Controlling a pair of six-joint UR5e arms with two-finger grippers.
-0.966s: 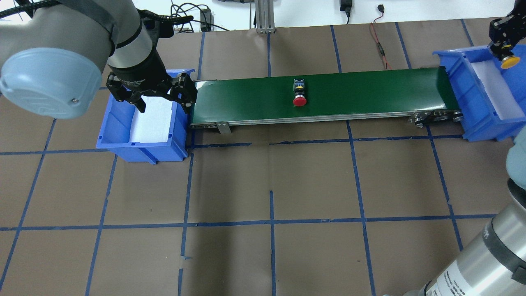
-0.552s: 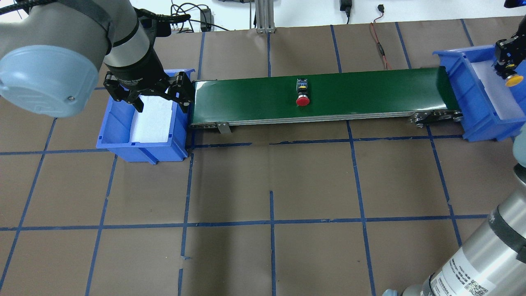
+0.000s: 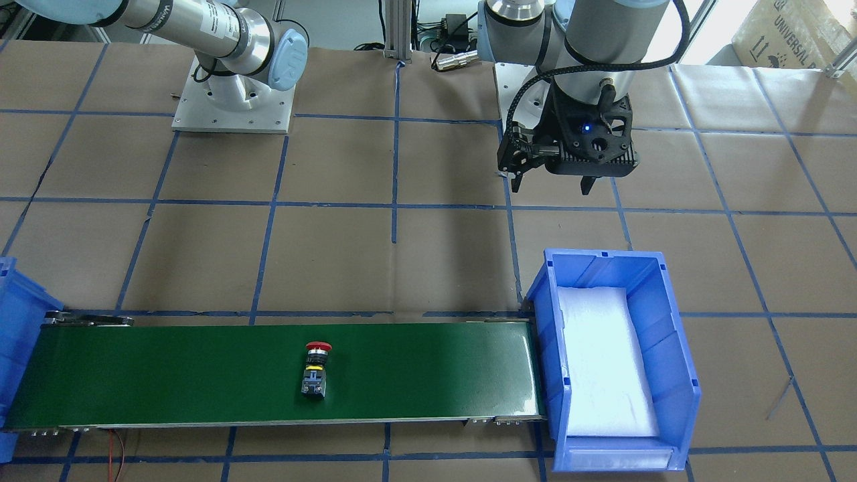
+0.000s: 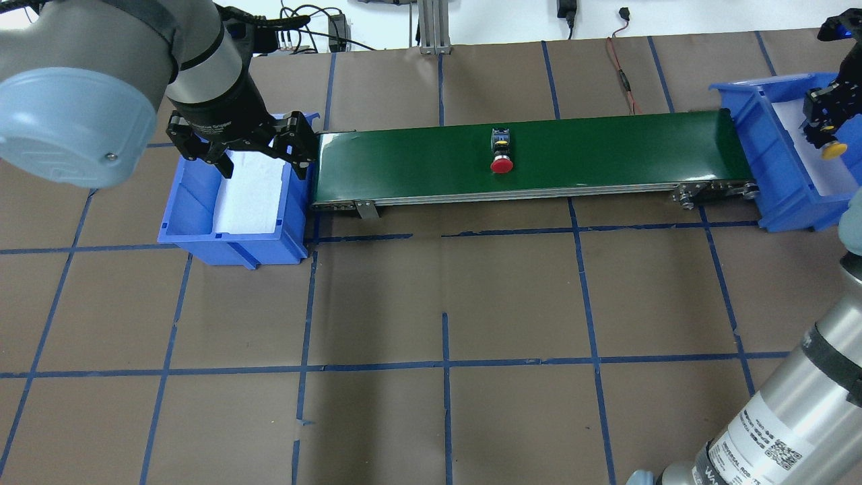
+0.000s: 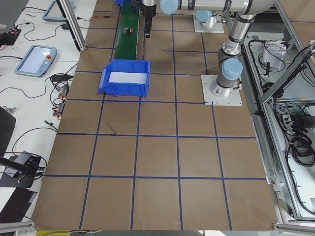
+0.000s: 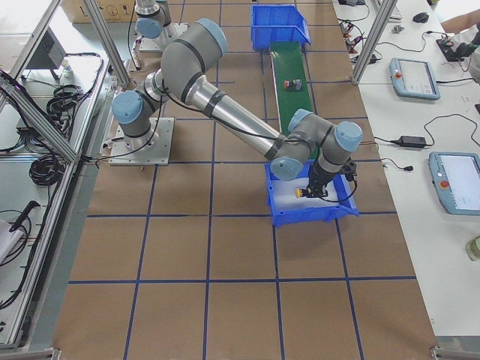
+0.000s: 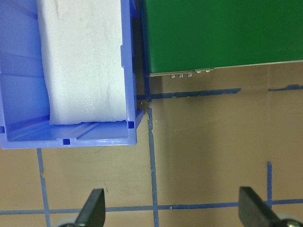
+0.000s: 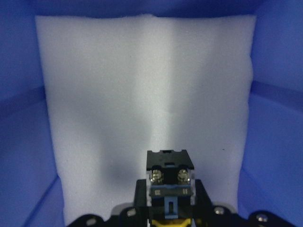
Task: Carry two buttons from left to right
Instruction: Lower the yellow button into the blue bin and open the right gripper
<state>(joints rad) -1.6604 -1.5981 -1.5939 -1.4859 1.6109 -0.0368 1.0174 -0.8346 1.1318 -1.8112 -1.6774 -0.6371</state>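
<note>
While the right gripper clamps the yellow button in the right bin, the red button lies on the belt; the left gripper hangs wide open, empty, near the left bin.

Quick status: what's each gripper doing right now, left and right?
Left gripper: open, empty.
Right gripper: shut on the yellow button, over the blue bin.

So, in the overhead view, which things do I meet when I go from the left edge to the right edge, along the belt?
The left blue bin → red button, lying on the green conveyor belt → yellow button, held in the right claw.
</note>
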